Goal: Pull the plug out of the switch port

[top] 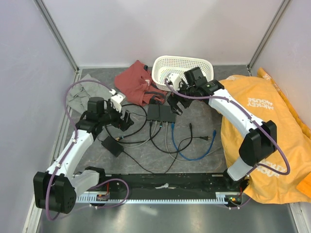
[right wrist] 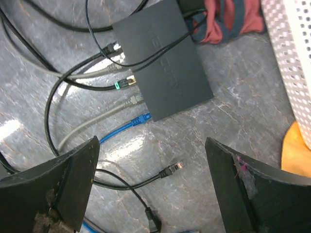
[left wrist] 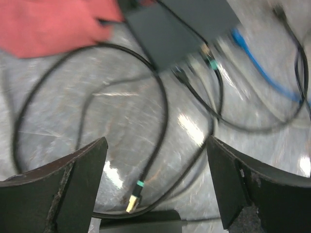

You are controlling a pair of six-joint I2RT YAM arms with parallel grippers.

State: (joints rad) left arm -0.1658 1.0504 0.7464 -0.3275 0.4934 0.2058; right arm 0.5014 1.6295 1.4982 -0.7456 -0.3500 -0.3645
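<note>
The switch [top: 161,113] is a flat black box lying mid-table; it also shows in the right wrist view [right wrist: 163,58] and, blurred, in the left wrist view [left wrist: 180,24]. Several plugs sit along its near edge: a black one [right wrist: 112,47], a green-banded gold one [right wrist: 127,81], a grey one [right wrist: 130,102] and a blue one [right wrist: 142,118]. My right gripper [right wrist: 153,184] is open and empty above the table beside the switch [top: 176,104]. My left gripper [left wrist: 158,184] is open and empty, left of the switch [top: 127,120], over a loose gold plug [left wrist: 132,201].
A loose black plug [right wrist: 173,168] lies under the right gripper. A small black adapter brick [top: 112,145] sits front left. A white basket [top: 182,70], red cloth [top: 136,82] and grey cloth [top: 82,92] lie behind. An orange bag [top: 262,126] fills the right side. Cables tangle in front.
</note>
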